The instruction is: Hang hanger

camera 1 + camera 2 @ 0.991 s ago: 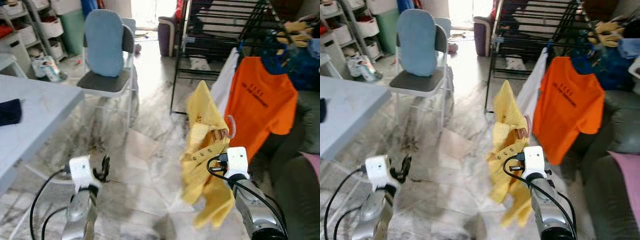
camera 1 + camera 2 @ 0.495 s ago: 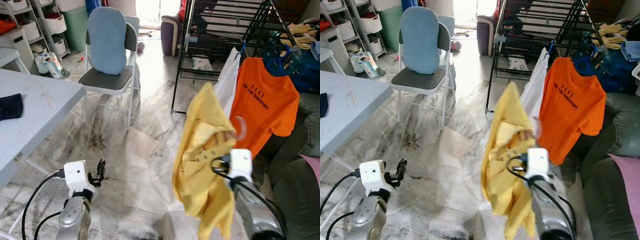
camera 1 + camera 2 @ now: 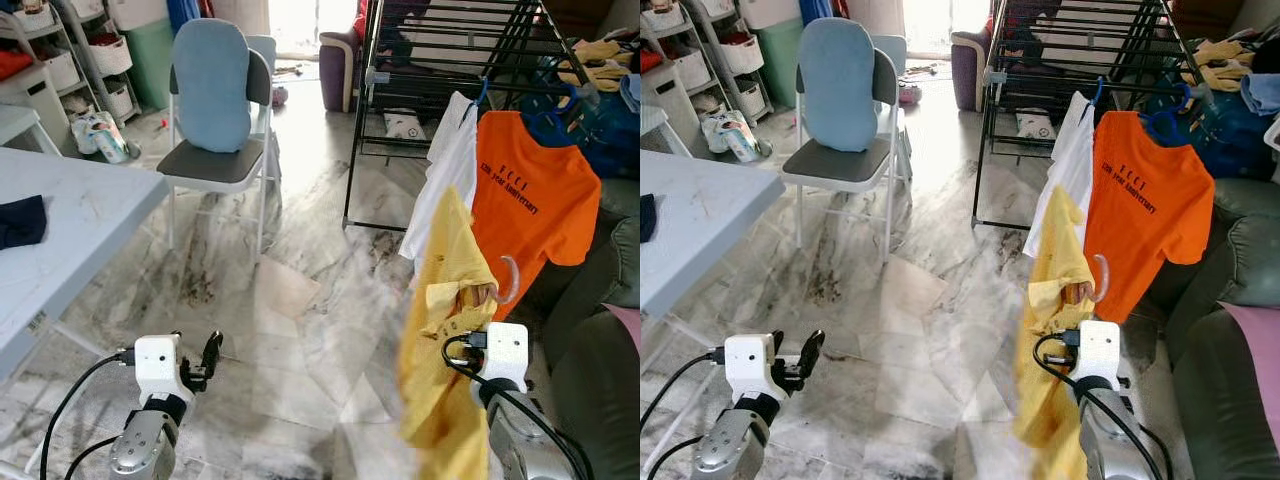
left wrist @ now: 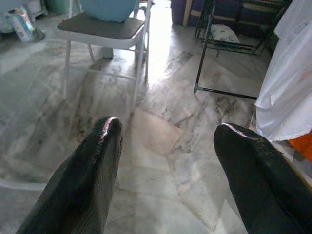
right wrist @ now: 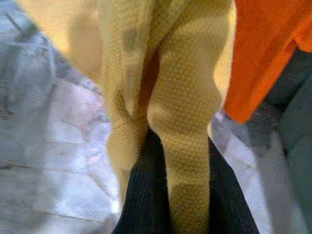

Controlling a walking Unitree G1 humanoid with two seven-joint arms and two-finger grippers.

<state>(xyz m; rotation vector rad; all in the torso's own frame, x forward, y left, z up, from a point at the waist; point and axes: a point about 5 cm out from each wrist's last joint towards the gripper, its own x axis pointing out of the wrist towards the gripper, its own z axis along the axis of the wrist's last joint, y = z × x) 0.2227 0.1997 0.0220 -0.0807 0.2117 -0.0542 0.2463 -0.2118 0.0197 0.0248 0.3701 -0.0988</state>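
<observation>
Jaws: right gripper [image 3: 1076, 340] clamped on hanger [image 3: 1099, 281] beneath yellow shirt [image 3: 1055, 330], black fingers [image 5: 146, 195] pressed together under the knit; left gripper [image 3: 208, 355] spread wide, empty, held low over marble floor [image 3: 290, 300].

Position of item: hanger with yellow shirt carried in front of right arm, hook end free in air, near white garment [image 3: 440, 180] and orange T-shirt [image 3: 535, 195] on drying rack [image 3: 450, 50], not yet on any rail.

Change over last second: whole view hardly shifted, so camera still; rack and orange T-shirt about where they were. Yellow shirt swung from left of orange T-shirt to directly below white garment, partly overlapping it. Left arm little altered.

Meaning for task, as judgement: approach stage, roughly midway; lift of hook to a rail remaining.

Writing: dark print on chest of orange T-shirt, two lines, the lower ending 'Year Anniversary'. Small label on edge of grey table [image 3: 60, 230], illegible. No brands made out.
</observation>
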